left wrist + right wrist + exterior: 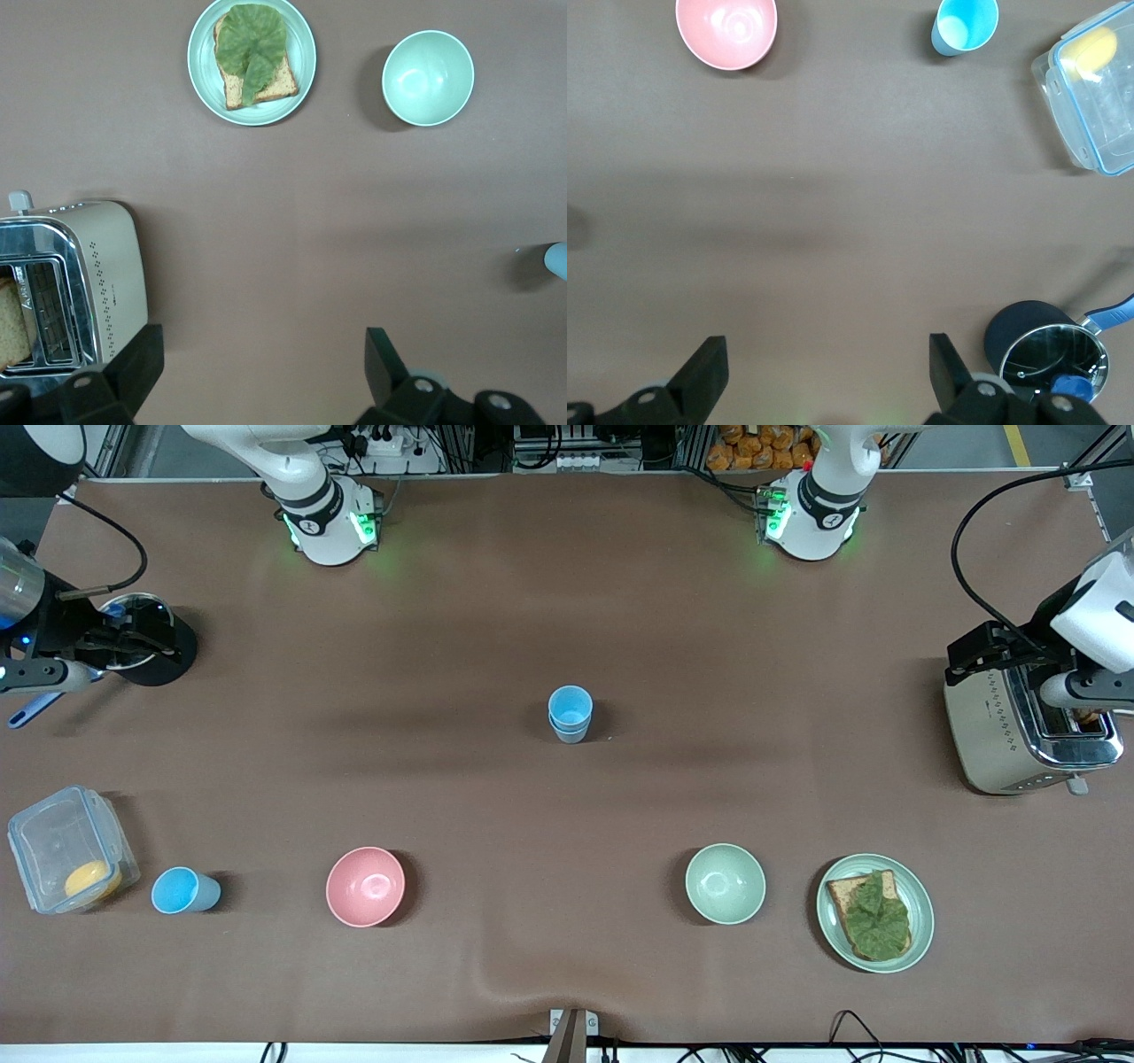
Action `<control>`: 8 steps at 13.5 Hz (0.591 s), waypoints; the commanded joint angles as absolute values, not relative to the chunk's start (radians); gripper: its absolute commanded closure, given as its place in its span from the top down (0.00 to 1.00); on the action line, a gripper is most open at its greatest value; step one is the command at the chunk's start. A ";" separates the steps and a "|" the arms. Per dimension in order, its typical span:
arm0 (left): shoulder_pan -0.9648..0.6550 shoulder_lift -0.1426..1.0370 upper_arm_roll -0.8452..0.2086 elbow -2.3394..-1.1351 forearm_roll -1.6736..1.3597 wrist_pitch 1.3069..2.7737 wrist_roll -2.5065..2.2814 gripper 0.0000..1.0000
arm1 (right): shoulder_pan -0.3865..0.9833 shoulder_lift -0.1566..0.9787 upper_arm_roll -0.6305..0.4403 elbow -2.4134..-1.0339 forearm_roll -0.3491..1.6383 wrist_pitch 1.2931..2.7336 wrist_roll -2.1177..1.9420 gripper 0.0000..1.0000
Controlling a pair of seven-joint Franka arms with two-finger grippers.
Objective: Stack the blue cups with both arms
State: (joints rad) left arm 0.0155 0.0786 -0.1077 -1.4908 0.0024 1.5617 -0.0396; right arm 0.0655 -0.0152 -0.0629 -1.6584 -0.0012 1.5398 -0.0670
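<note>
Two light-blue cups (570, 713) stand stacked one in the other at the middle of the table; their edge shows in the left wrist view (558, 260). A third blue cup (184, 890) stands upright and alone near the front camera, between the clear box and the pink bowl; it also shows in the right wrist view (966, 24). My right gripper (111, 646) hangs open and empty (828, 363) beside the black pot. My left gripper (997, 651) hangs open and empty (261, 363) beside the toaster.
A pink bowl (365, 886), a pale green bowl (725, 883) and a plate with toast and lettuce (874, 912) sit near the front camera. A clear box (66, 850) holds something yellow. A toaster (1019, 726) and a black pot (146, 642) stand at the table's ends.
</note>
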 commanded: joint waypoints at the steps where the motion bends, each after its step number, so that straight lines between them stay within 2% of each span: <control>1: 0.018 0.051 -0.110 -1.505 -0.018 1.539 -0.058 1.00 | 0.044 -0.029 -0.049 -1.667 -0.006 1.534 -0.066 1.00; 8: 0.043 -0.003 -0.112 -1.505 -0.018 1.462 -0.183 1.00 | 0.046 -0.031 -0.049 -1.671 -0.006 1.532 -0.066 1.00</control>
